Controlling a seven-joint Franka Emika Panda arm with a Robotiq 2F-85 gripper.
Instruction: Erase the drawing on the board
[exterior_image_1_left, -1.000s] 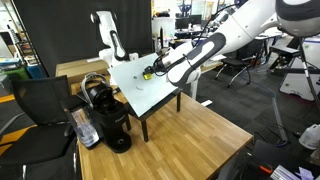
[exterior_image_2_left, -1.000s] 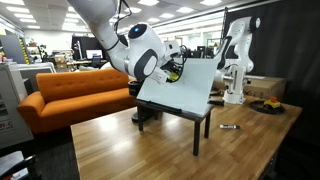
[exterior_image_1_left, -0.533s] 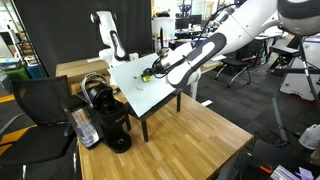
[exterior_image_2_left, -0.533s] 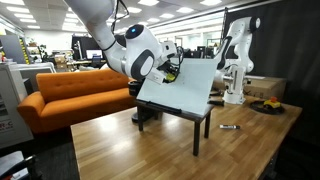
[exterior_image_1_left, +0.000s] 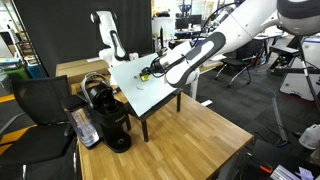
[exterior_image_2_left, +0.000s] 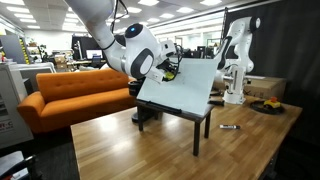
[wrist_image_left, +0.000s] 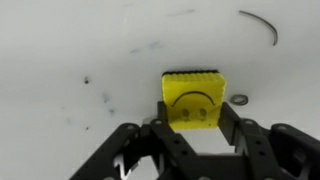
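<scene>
Gripper (wrist_image_left: 192, 118) is clamped on a yellow eraser (wrist_image_left: 192, 88), which is held against the board (wrist_image_left: 60, 40), apart from the curved line of the drawing (wrist_image_left: 262, 24).

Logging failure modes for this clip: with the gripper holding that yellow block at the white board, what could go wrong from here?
1. The curved marker line sits well off to the side of the yellow eraser, as does a small dot; a short wipe may miss them.
2. The gripper seems to clamp only the eraser's near end, so friction could twist it loose.
3. The board stands tilted on a stand; hard pushing might shift it.
</scene>
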